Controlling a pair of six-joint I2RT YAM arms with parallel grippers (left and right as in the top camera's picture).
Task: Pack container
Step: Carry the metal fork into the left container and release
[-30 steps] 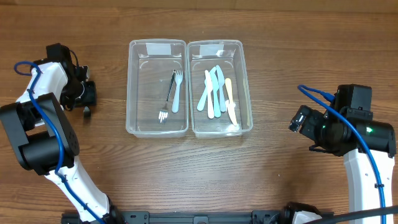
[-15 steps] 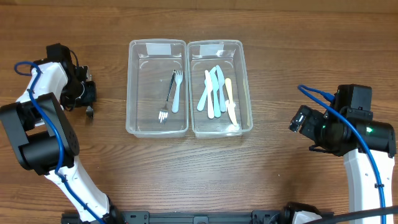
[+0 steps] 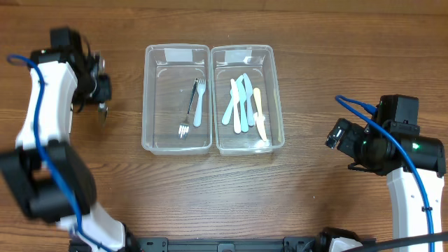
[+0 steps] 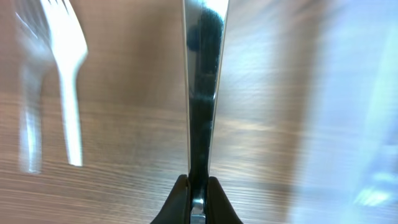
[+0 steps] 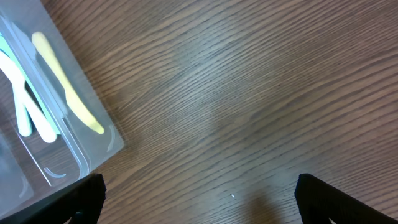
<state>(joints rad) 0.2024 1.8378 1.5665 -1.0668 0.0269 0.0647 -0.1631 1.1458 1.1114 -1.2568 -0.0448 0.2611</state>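
Left gripper (image 4: 198,202) clenched on a dark utensil (image 4: 202,93), just left of the fork container (image 3: 164,77). Type unclear, so I check before binning and lift clear of the rim. Right gripper (image 5: 199,198) open.

The left arm (image 3: 47,105) reaches up along the far left side in the overhead view, white links stacked above a black base joint, a blue cable looping off its wrist. Its end effector (image 3: 102,105) points downward, black fingers (image 4: 179,194) pinched tight on a thin dark strip (image 4: 204,93). The right arm (image 3: 409,189) stands folded at the near right, wrist turned inward. Its end effector (image 5: 199,186) is spread wide and holds nothing, one black finger (image 5: 84,198) at each lower corner of the wrist view.
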